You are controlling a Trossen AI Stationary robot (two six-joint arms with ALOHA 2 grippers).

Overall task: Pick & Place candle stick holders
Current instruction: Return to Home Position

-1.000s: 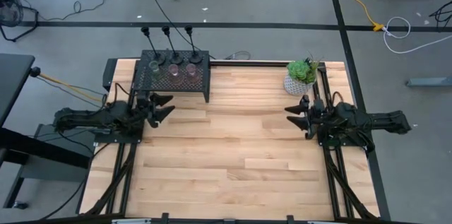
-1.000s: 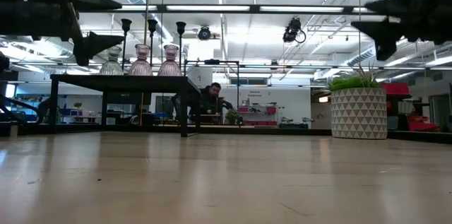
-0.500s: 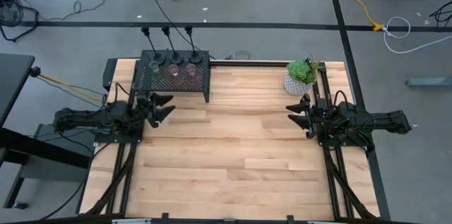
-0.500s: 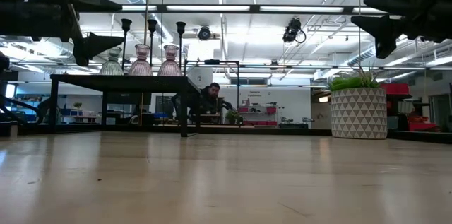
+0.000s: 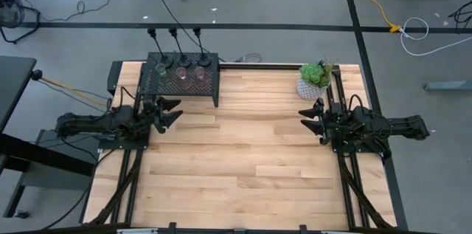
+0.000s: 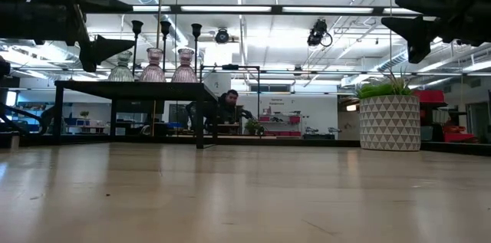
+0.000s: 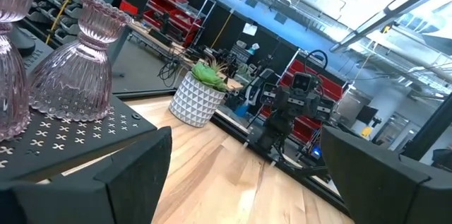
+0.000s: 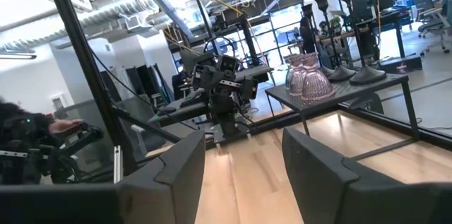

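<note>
Six candle stick holders stand by their bases on top of the black mesh box (image 5: 181, 77) at the far left. Three are black with thin stems (image 5: 175, 45), in the far row. Three are squat glass in the near row: one pale green (image 5: 162, 72) and two pinkish (image 5: 189, 74). The pinkish ones also show in the left wrist view (image 7: 76, 68) and the right wrist view (image 8: 308, 77). My left gripper (image 5: 172, 112) is open and empty, just near of the box and above the table. My right gripper (image 5: 307, 117) is open and empty at the right side, near the plant.
A green plant in a white patterned pot (image 5: 314, 80) stands at the far right, just beyond my right gripper. The wooden table top (image 5: 236, 153) lies bare between the arms. A person (image 6: 228, 109) shows in the room beyond the table.
My right gripper has shifted slightly, staying open and empty. Nothing else has moved.
</note>
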